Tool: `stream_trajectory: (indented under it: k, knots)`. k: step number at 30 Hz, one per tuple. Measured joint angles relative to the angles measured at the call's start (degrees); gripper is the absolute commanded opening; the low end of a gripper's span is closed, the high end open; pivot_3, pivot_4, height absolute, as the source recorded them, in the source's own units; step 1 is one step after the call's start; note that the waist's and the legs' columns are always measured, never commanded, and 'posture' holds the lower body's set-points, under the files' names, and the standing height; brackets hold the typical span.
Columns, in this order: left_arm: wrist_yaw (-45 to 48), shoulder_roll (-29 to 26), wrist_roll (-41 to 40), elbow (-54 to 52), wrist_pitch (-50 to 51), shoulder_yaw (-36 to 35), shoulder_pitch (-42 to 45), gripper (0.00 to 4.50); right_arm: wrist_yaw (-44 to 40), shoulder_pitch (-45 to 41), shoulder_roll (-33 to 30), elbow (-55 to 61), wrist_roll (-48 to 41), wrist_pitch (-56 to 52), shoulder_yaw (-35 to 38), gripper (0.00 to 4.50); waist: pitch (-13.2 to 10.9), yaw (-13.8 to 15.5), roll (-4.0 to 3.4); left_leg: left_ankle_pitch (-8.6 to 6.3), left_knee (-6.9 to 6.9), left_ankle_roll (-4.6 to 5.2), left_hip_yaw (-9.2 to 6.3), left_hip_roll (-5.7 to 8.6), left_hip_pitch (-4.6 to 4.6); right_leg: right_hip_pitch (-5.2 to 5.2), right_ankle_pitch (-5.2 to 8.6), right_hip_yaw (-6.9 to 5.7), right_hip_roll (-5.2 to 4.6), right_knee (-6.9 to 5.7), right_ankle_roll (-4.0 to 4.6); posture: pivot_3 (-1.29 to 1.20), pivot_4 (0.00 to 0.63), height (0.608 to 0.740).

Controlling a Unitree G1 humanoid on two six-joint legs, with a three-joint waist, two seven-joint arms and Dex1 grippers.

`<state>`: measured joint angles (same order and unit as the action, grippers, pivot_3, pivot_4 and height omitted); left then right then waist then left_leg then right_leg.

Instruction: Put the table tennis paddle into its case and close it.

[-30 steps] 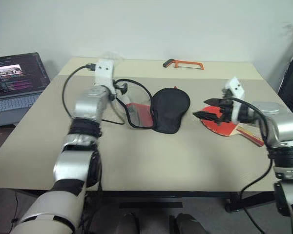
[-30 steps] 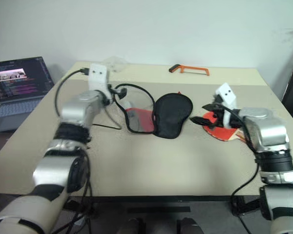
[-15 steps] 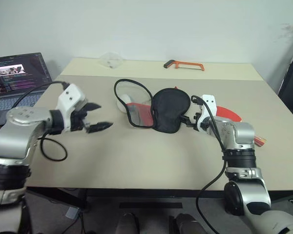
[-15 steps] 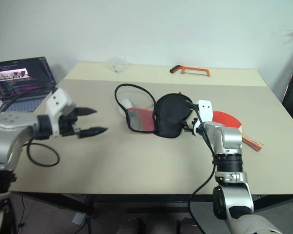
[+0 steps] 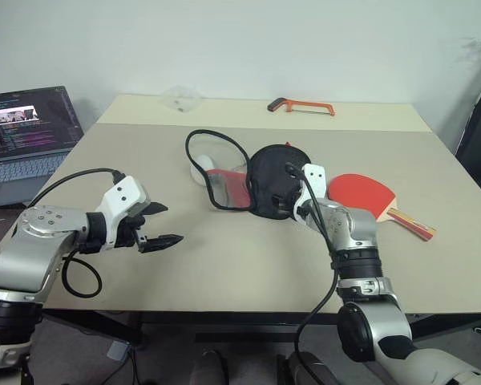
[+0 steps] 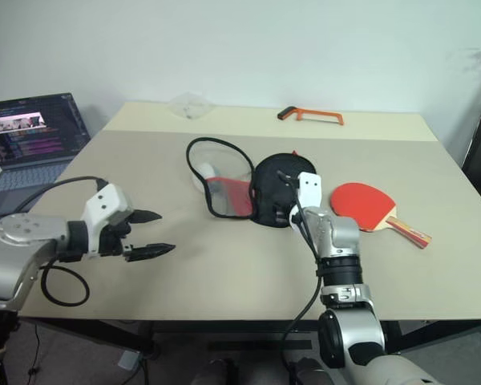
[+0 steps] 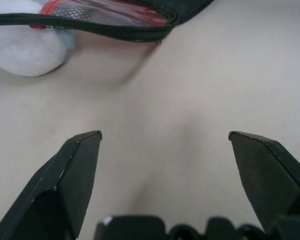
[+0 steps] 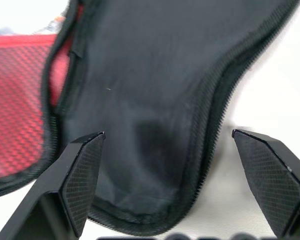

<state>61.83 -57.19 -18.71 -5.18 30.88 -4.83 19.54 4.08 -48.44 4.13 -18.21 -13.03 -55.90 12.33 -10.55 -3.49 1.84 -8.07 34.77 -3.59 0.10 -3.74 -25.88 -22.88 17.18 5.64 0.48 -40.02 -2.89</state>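
The paddle-shaped soft zip case (image 5: 260, 186), black on its outer flap with a red mesh-lined inside, lies unzipped near the middle of the beige table (image 5: 224, 273). Its black flap is folded toward the robot's right, and the red half lies exposed on the left with the zip edge curling up in a loop. Nothing can be seen inside the case. A small white rounded object (image 5: 200, 168) sits just beside the case's red half, on its far left side.

The table tennis paddle (image 5: 369, 196), with a round red rubber face and a short striped wooden handle, lies flat on the table to the right of the case, apart from it.

The right gripper (image 8: 177, 175) hangs low over the near edge of the case's black flap, its two black fingers spread wide with the flap's zip edge between them, gripping nothing. The left gripper (image 5: 156, 225) hovers above bare table well to the left of the case, pointing toward it, its fingers likewise spread wide and empty.
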Motion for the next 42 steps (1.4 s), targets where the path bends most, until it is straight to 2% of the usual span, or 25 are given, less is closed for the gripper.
stream_trajectory:
  k: [2, 11, 12, 28, 42]
  knots:
    - [-0.2, 0.0, 0.0, -0.4, 0.0, 0.0, 0.0, 4.5, 0.7, 0.0, -0.1, -0.6, 0.5, 0.5, -0.2, 3.56, 0.0, 0.0, 0.01, 0.0, 0.0, 0.0, -0.01, -0.01, 0.01, -0.01, 0.0, -0.01, 0.0, -0.01, 0.0, 0.0, 0.15, 0.74]
    - [-1.2, 0.0, 0.0, -1.2, 0.2, 0.2, 0.1, 4.5, 2.5, -0.1, -1.7, -3.0, 1.0, 2.4, -0.1, 0.27, 0.0, -0.3, 0.04, 0.0, 0.0, 0.0, 0.0, -0.02, 0.01, 0.0, 0.0, 0.0, 0.01, 0.0, 0.01, 0.0, 0.15, 0.74]
    - [-1.2, 0.1, 0.0, -1.2, 0.2, 0.4, 0.3, 4.5, 2.6, -0.1, -1.8, -3.3, 1.0, 2.8, -0.1, 0.05, 0.0, -0.3, 0.04, 0.0, 0.0, 0.0, 0.0, -0.02, 0.01, 0.0, 0.0, 0.0, 0.01, 0.0, 0.01, 0.0, 0.15, 0.74]
    - [-1.6, 1.9, 2.2, -0.5, 0.0, 3.4, 3.6, 4.5, 1.2, -8.8, -10.3, -22.1, 3.0, 14.3, -0.1, 0.05, 0.0, -0.8, 0.03, 0.01, -0.48, 0.02, 0.08, 0.01, -0.08, -0.29, 0.04, 0.07, 0.03, 0.04, 0.1, 0.0, 0.15, 0.74]
    - [-1.6, 2.4, 2.4, -0.5, 0.0, 3.4, 3.3, 4.5, -0.5, -9.7, -11.1, -25.5, 2.8, 17.0, -0.4, 0.05, 0.0, -1.0, 0.04, 0.03, -0.53, 0.04, 0.05, 0.02, -0.07, -0.29, 0.05, 0.06, 0.03, 0.04, 0.11, 0.0, 0.15, 0.74]
